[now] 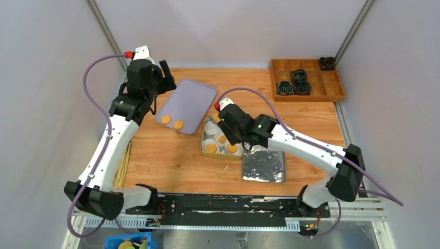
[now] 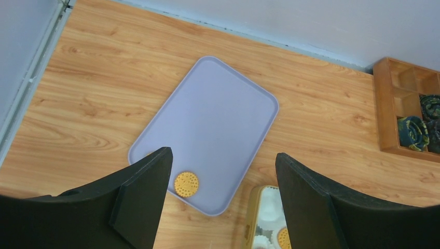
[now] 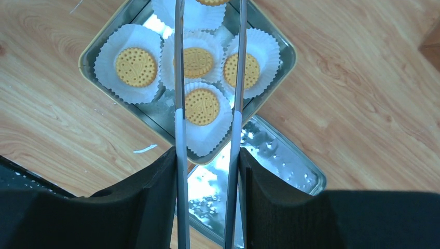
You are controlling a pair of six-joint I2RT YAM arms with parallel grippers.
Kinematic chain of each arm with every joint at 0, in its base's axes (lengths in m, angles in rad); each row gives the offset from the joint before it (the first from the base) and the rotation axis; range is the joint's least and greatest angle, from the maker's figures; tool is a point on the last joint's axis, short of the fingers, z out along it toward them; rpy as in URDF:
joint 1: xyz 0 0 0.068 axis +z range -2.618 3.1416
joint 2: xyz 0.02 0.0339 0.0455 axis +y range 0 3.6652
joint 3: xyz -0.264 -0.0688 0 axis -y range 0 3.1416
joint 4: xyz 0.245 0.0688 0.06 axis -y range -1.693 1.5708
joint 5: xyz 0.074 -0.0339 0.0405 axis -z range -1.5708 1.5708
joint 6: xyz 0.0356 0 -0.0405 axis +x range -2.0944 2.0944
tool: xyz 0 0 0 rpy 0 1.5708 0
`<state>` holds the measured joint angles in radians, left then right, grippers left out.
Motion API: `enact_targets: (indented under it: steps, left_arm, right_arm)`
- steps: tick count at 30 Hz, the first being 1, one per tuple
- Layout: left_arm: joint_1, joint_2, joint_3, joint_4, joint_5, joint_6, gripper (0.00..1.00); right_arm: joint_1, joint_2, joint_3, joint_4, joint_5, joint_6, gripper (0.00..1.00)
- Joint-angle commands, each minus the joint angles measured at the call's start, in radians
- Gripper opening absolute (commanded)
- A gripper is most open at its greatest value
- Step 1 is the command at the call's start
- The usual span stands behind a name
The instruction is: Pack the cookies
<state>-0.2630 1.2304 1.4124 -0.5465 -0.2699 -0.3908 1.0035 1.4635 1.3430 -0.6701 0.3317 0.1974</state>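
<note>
Two cookies (image 1: pixel 165 119) lie at the near end of a lilac tray (image 1: pixel 189 98). One shows in the left wrist view (image 2: pixel 186 183), on the tray (image 2: pixel 218 114). The other is mostly hidden behind my left finger. My left gripper (image 1: pixel 165 78) (image 2: pixel 223 158) hovers open and empty above the tray. A square tin (image 1: pixel 205 148) (image 3: pixel 283 49) holds several cookies (image 3: pixel 136 66) in white paper cups. My right gripper (image 1: pixel 228 122) (image 3: pixel 207 155) is shut on metal tongs (image 3: pixel 180 78) that reach over the tin. A cookie (image 3: pixel 211 1) sits between the tong tips at the frame's top edge.
The tin's silver lid (image 1: pixel 263 166) lies flat right of the tin, toward the near edge. A wooden compartment box (image 1: pixel 306 79) with dark bundles stands at the back right. Grey walls close in both sides. A blue bin (image 1: pixel 127 242) sits below the table's front edge.
</note>
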Motion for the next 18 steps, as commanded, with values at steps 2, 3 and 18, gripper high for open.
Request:
enact_targets:
  steps: [2,3,18]
  left_arm:
    - [0.007,0.007,-0.007,0.021,0.01,-0.006,0.78]
    - [0.007,0.005,-0.01,0.024,0.01,-0.006,0.78]
    - [0.007,0.002,-0.023,0.029,0.009,0.007,0.79]
  right_arm:
    - [-0.005,0.027,-0.02,0.008,-0.07,0.044,0.15]
    - [-0.005,0.034,-0.021,0.007,-0.077,0.048,0.15]
    - [-0.003,0.125,0.026,0.007,-0.091,0.064,0.37]
